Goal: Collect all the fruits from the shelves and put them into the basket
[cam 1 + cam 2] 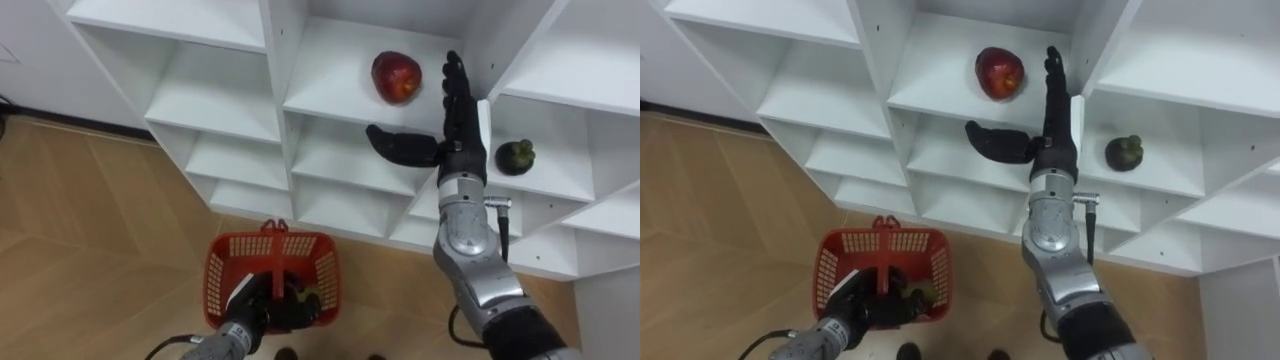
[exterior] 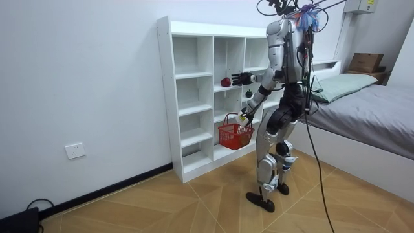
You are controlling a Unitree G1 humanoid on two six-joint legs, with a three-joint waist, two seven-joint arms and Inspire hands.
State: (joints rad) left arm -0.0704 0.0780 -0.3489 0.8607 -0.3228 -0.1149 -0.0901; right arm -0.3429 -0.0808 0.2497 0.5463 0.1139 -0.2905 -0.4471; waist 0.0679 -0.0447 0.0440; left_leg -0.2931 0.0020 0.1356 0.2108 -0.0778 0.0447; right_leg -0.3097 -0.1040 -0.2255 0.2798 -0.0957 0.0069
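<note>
Robot stands facing the white shelf unit (image 1: 340, 105) on a wood floor (image 1: 90, 220). In the room view a bed (image 2: 381, 107) is behind it, on the room view's right.

Right robot hand (image 1: 462, 120) is raised in front of the middle column of the shelf unit. It is open, with the fingers straight and pointing forward and the thumb spread out toward the left. It holds nothing.

Red apple (image 1: 396, 76) sits on a shelf board in the middle column, just left of the right robot hand's fingers. There is a visible gap between them, so no contact. The thumb is lower than the apple.

Dark fruit (image 1: 516, 155), round with a greenish top, sits on a shelf in the next compartment to the right, one level lower than the apple. It is beside the right wrist, with the compartment divider between them.

Left robot hand (image 1: 255, 305) is low at the bottom of the eye views, fingers curled round the handle of a red plastic basket (image 1: 222, 275). The basket hangs from that hand above the floor, in front of the bottom shelves. A yellowish-green item (image 1: 312, 296) lies inside the basket, mostly hidden by the hand, so I can't tell what it is.
</note>
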